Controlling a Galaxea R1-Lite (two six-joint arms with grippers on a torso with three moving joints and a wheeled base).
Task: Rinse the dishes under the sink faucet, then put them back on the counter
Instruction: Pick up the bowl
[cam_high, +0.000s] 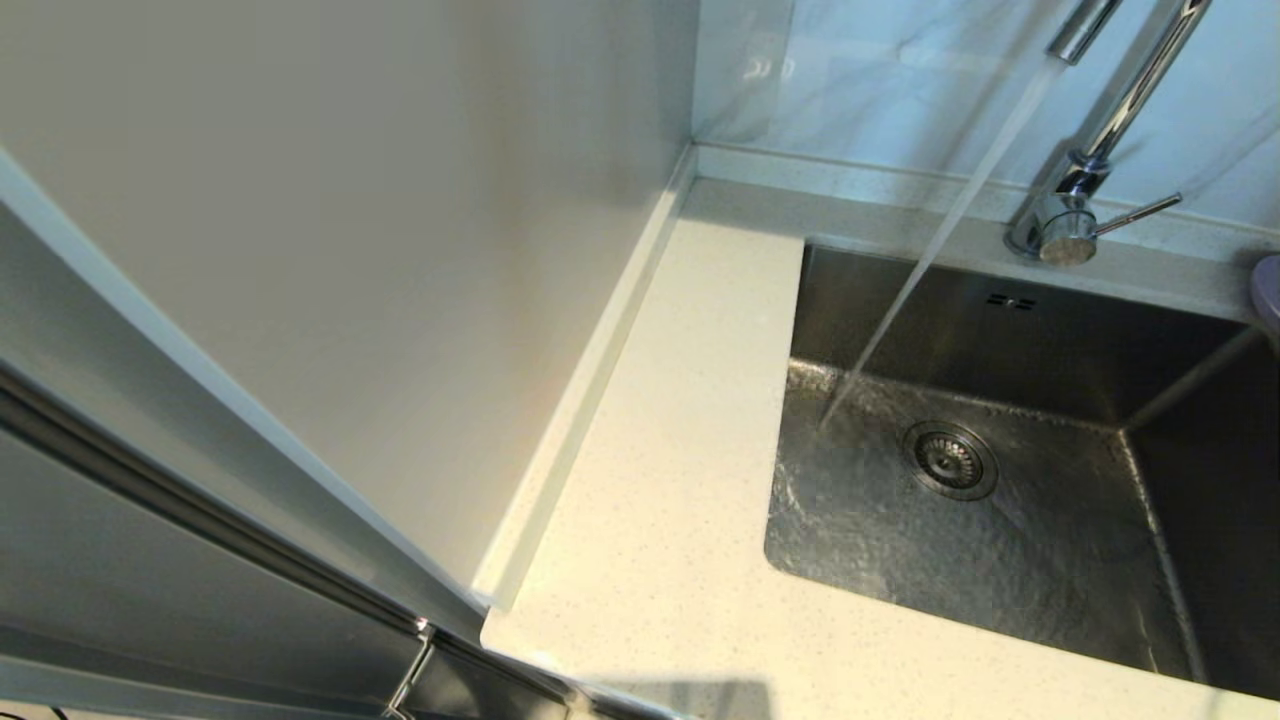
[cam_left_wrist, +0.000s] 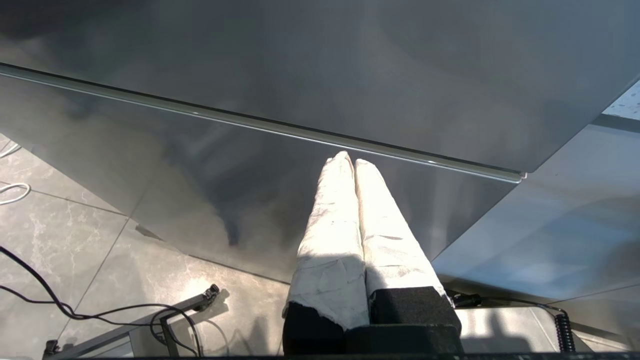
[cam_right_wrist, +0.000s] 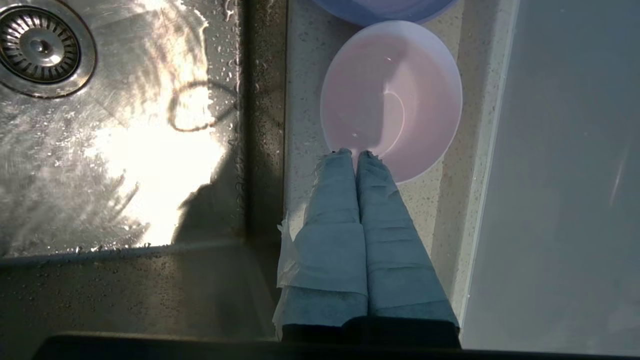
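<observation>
While water streams from the tall chrome gooseneck faucet (cam_high: 1090, 150) into the deep brushed-steel sink (cam_high: 1010, 540), the right hand (cam_right_wrist: 354, 151) hangs over the cream speckled stone counter (cam_right_wrist: 300, 125), its cloth-wrapped fingers (cam_right_wrist: 335, 200) pressed together and empty. Right at its tips sits the pale pink round bowl (cam_right_wrist: 400, 95); just beyond that, the edge of a lilac plate (cam_right_wrist: 380, 7). Sink lies beside the hand. Left hand (cam_left_wrist: 354, 161), fingers together, faces a grey cabinet front (cam_left_wrist: 250, 75).

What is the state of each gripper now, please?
Left gripper: shut, empty, parked low.
Right gripper: shut, empty, tips at the pink bowl.
</observation>
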